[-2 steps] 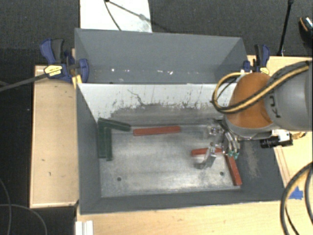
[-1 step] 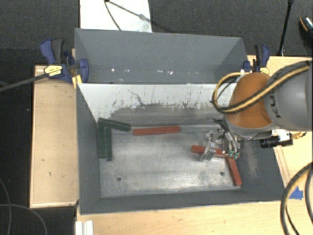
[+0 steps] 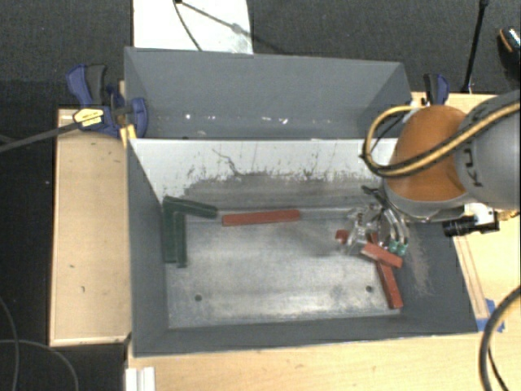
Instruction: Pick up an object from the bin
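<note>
So the piece nearest the claw (image 3: 366, 233) is a short red-brown bar (image 3: 383, 256), and that's our guess for the pick. It lies on the bin (image 3: 269, 300) floor just beside the claw, on the side toward the front wall and a touch toward the arm. Its long axis runs diagonally, from under the claw's tip out toward the near right corner. So we reckon the claw wants to shift slightly that way and close across the bar's short side, not along it.

Is the claw wide or narrow? Honestly, we can't tell: the metal down there is a jumble.

A second red-brown bar (image 3: 390, 287) seems to meet the far end of the first and carries on toward the front wall. A small red bit (image 3: 342, 235) sits just on the claw's other side. Farther that way lies a long red strip (image 3: 260, 217), and well beyond it a dark green L-shaped piece (image 3: 175, 228).
</note>
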Motion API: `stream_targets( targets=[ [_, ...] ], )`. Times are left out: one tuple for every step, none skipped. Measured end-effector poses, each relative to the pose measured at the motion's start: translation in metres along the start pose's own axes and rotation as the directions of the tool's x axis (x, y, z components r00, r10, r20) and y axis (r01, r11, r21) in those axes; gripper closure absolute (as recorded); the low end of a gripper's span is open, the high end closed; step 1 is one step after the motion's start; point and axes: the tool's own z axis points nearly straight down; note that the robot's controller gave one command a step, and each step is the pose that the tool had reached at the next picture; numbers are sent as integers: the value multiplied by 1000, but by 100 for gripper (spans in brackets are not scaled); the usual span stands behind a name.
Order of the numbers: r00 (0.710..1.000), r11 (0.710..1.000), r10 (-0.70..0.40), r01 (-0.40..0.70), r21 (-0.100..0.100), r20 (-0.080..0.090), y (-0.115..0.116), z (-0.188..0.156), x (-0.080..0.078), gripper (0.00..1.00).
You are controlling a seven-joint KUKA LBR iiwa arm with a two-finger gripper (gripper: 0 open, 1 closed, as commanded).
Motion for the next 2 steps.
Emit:
stream_targets(
  targets=[
    [1000, 1000, -6, 6, 0, 2, 0, -54, -2, 100],
    [1000, 1000, -13, 13, 0, 1, 0, -93, -4, 100]
  ],
)
